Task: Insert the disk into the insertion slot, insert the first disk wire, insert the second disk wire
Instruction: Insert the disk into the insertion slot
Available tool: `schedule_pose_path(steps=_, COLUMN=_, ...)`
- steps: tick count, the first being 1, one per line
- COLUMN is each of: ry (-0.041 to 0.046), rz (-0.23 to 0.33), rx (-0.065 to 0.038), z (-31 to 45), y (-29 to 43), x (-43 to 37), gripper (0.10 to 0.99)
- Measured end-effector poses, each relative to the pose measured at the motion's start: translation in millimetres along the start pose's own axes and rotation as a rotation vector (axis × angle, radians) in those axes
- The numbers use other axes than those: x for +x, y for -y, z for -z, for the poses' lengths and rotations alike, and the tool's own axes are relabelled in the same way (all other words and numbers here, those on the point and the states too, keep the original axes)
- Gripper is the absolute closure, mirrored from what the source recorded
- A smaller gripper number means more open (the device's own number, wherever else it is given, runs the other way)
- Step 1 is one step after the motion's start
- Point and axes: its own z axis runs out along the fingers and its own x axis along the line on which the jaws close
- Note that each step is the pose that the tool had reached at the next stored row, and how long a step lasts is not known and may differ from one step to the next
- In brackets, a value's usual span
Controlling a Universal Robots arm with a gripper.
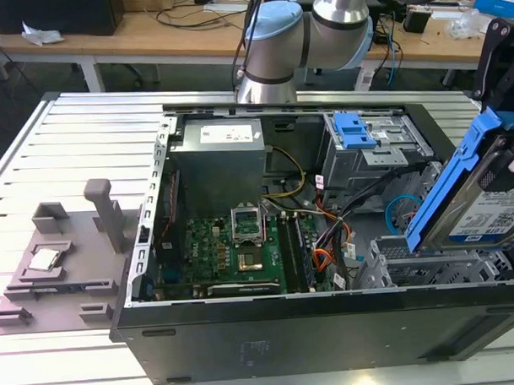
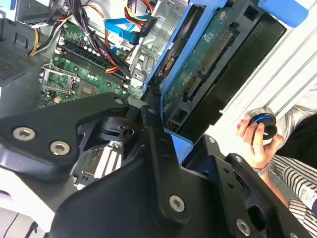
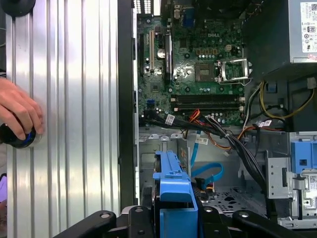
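Disk point(image 1: 484, 208) pinched in gripper point(image 3: 176, 220) over open computer case point(image 1: 287, 335), ribbed metal table point(image 1: 78, 140), wooden benches point(image 1: 150, 31) behind

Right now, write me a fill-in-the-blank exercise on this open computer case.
1. The gripper holds the disk by its ___ plastic carrier.
2. The disk hangs tilted ___ the insertion slot, not yet in it.
3. The motherboard in the computer case is ___.
4. A person's hand rests on a round knob on the ribbed metal ___.
Missing words: blue; above; green; table.
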Motion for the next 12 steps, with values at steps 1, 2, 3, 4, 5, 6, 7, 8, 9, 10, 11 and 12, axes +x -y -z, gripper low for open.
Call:
schedule_pose_path(steps=1, ry=0.0, rz=0.0, rx=0.0, z=-0.6, y=0.0, x=0.0, gripper=0.722)
schedule_pose_path(steps=2, ry=-0.0001, rz=0.0, rx=0.0, z=-1.4, y=0.0, x=0.0, gripper=0.722)
schedule_pose_path(steps=3, ry=-0.0001, rz=0.0, rx=0.0, z=-2.4, y=0.1, x=0.0, gripper=0.722)
schedule_pose_path(steps=4, ry=0.0, rz=0.0, rx=0.0, z=-3.3, y=0.1, x=0.0, gripper=0.722)
schedule_pose_path(steps=5, ry=0.0, rz=0.0, rx=0.0, z=-4.2, y=0.1, x=0.0, gripper=0.722)
schedule_pose_path(steps=6, ry=0.0, rz=0.0, rx=0.0, z=-4.8, y=0.2, x=0.0, gripper=0.722)
schedule_pose_path(steps=7, ry=0.0, rz=0.0, rx=0.0, z=-5.9, y=0.2, x=0.0, gripper=0.722)
schedule_pose_path(steps=8, ry=0.0001, rz=0.0, rx=0.0, z=-7.4, y=0.1, x=0.0, gripper=0.722)
schedule_pose_path(steps=9, ry=0.0, rz=0.0, rx=0.0, z=-8.8, y=0.0, x=0.0, gripper=0.722)
schedule_pose_path(steps=10, ry=0.0, rz=0.0, rx=0.0, z=-9.8, y=-0.3, x=0.0, gripper=0.722)
schedule_pose_path(steps=11, ry=0.0001, rz=0.0, rx=0.0, z=-10.3, y=-0.6, x=0.0, gripper=0.722)
schedule_pose_path(steps=12, ry=0.0001, rz=0.0, rx=0.0, z=-10.6, y=-1.0, x=0.0, gripper=0.722)
